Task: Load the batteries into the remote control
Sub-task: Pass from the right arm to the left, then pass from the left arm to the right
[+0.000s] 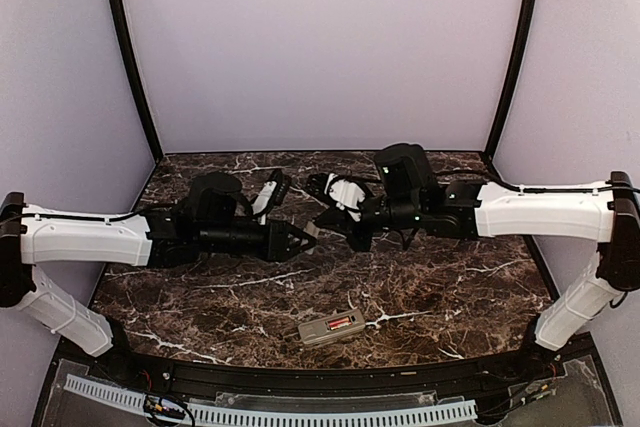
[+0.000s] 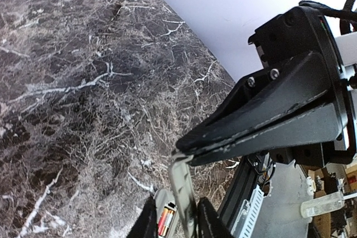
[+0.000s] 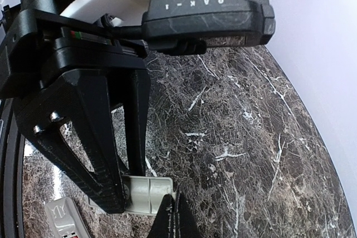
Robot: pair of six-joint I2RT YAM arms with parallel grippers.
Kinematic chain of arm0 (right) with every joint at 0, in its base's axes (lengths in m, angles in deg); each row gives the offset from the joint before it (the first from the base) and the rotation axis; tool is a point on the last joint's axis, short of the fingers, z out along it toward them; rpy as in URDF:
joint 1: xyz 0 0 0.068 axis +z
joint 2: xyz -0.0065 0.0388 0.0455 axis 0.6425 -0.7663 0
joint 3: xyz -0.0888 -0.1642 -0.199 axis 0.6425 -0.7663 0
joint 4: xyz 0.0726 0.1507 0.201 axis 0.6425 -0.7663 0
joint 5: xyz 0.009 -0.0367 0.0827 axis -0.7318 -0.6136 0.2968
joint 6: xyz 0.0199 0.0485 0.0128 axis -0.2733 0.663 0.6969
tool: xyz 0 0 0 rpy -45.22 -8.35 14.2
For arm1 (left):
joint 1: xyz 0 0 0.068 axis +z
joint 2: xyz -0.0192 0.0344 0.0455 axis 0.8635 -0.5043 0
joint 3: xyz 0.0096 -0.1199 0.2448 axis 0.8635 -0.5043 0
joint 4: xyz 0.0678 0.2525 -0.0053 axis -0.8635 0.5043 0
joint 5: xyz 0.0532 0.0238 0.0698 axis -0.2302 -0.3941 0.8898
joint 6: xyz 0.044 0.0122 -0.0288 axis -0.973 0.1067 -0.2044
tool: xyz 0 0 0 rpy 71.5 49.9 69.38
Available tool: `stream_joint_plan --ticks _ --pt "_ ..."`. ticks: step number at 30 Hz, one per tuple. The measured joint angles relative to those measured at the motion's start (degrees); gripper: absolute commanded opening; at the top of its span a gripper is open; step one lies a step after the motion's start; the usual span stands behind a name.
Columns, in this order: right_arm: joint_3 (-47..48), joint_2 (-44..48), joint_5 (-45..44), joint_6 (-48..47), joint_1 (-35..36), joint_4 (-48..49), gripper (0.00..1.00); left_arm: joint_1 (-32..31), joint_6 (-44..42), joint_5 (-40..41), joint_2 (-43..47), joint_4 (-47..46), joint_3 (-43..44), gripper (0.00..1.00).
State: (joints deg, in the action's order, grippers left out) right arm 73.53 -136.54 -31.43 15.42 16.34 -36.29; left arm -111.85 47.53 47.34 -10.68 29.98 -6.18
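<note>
The remote control lies near the table's front edge, back up, its bay open with the reddish batteries inside. Above the table's middle both grippers meet on a small grey battery cover. My right gripper is shut on one corner of the cover. My left gripper has its fingers closed in on the cover's two sides. Below it the left wrist view shows the batteries in the remote. The remote's end also shows in the right wrist view.
The dark marble table is walled by pale panels at the back and sides. A black rail and a white slotted cable duct run along the near edge below the remote.
</note>
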Motion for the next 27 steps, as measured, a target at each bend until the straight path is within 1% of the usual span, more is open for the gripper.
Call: stream_joint_plan --ticks 1,3,7,8,9,13,15,18,19,20,22,24,26,27 --pt "-0.1 0.0 0.0 0.0 0.0 0.1 0.0 0.0 0.0 -0.1 0.0 -0.3 0.0 0.1" --pt "-0.4 0.1 0.0 0.0 0.1 0.1 0.0 0.0 -0.2 -0.6 0.0 -1.0 0.0 0.01" --pt "-0.8 0.7 -0.1 0.0 0.1 0.1 0.0 0.3 -0.9 -1.2 -0.3 -1.4 0.0 0.0" --pt "-0.8 0.8 -0.1 0.1 0.1 0.0 0.03 0.2 -1.1 -1.3 -0.3 -1.6 0.0 0.0" --pt "-0.9 1.0 0.0 0.2 0.1 -0.1 0.09 0.2 -1.4 -1.5 -0.3 -1.6 0.0 0.0" --pt "-0.8 1.7 1.0 2.3 0.0 -1.1 0.34 0.0 -4.6 -0.7 -0.3 -0.8 0.0 0.0" --pt "-0.2 2.4 3.5 4.7 -0.7 -3.2 0.42 -0.6 -7.7 1.5 0.1 0.8 0.1 0.0" --pt "2.1 3.4 9.6 10.7 -3.2 -7.0 0.47 -4.9 -16.5 9.9 1.8 4.2 0.5 0.0" --pt "3.3 3.6 11.4 13.2 -4.6 -8.4 0.5 -6.8 -19.1 12.5 2.4 4.8 0.7 0.0" --pt "4.5 3.7 13.8 15.7 -5.9 -9.7 0.56 -9.5 -22.7 15.8 3.0 5.1 1.0 0.0" --pt "6.8 3.7 17.5 20.2 -7.9 -12.4 0.62 -13.9 -29.4 22.2 4.0 4.6 1.1 0.0" --pt "8.7 3.6 20.8 23.7 -8.7 -15.5 0.63 -17.6 -36.1 27.9 4.5 3.2 1.0 0.0" --pt "9.7 3.5 22.9 26.8 -8.6 -17.9 0.65 -19.7 -42.7 33.2 4.6 0.9 0.5 0.0" --pt "10.1 3.3 23.8 28.5 -8.5 -19.2 0.69 -20.4 -45.5 35.6 4.6 -0.3 0.1 0.0"
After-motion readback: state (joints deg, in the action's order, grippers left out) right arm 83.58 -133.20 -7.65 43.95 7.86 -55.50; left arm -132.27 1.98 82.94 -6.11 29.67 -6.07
